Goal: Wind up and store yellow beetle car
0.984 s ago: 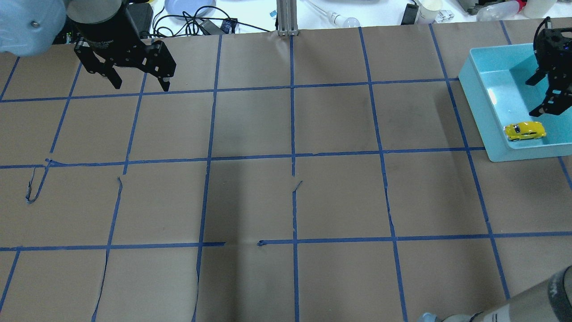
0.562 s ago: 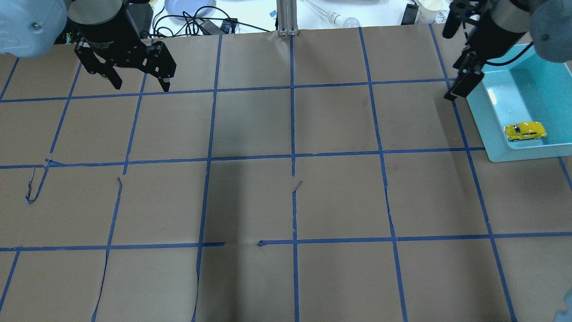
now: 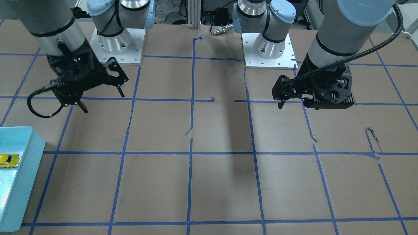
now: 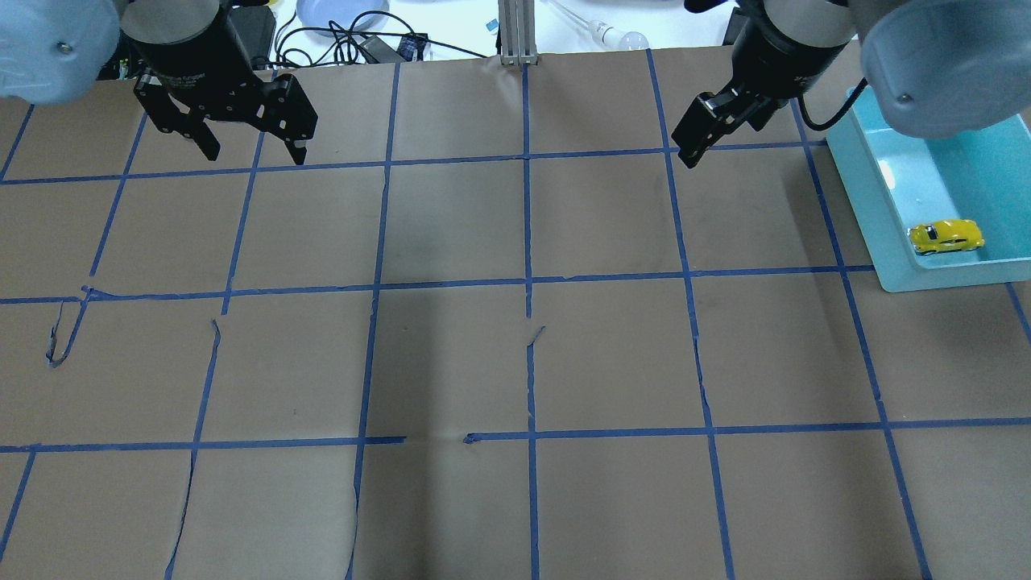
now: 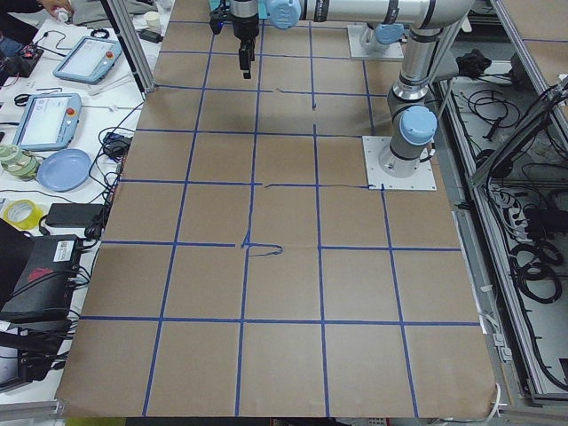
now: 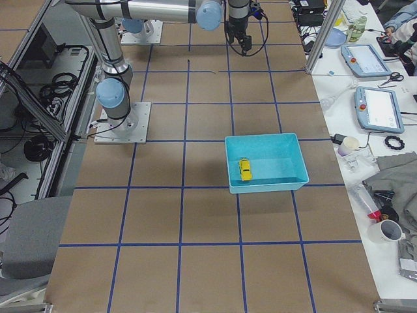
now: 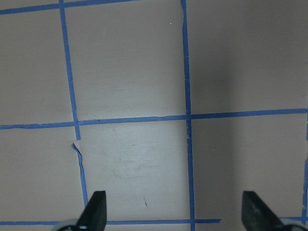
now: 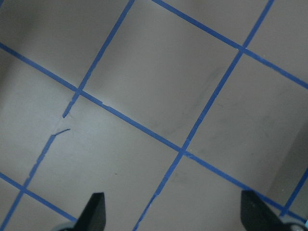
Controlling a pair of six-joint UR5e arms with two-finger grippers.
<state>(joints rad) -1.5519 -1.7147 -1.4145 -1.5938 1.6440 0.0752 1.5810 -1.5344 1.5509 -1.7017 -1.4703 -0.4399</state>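
Since a second ago the right hand (image 4: 693,149) has left the space over the teal bin (image 4: 926,278) and now hangs above the bare desk (image 4: 451,362), well to the bin's left. The yellow beetle car (image 4: 946,236) and the left hand (image 4: 256,155) have not shifted. With the car in the bin, storing looks done, and the step in hand is probably the retreat. Whether the car was wound cannot be read here. A good retreat keeps the hand high and its looped cable away from the bin's wall, so nothing nudges the bin or the car.

Front-facing view: both hands hover apart over the desk with nothing between their fingers, and the right one's are spread wide. The car shows at the frame's edge, in the bin.

Side view from the robot's left: only a sliver of the bin is in frame, not the car.

Side view from the robot's right: the car lies just beside the bin wall nearest the robot, lengthwise along it, and seems to be on its wheels.

Left wrist view: the fingertips stand far apart over taped paper, holding nothing.

Right wrist view: the same, wide and holding nothing.

The car is tiny, glossy bright yellow, round-backed, with dark windows. It is far smaller than either hand.
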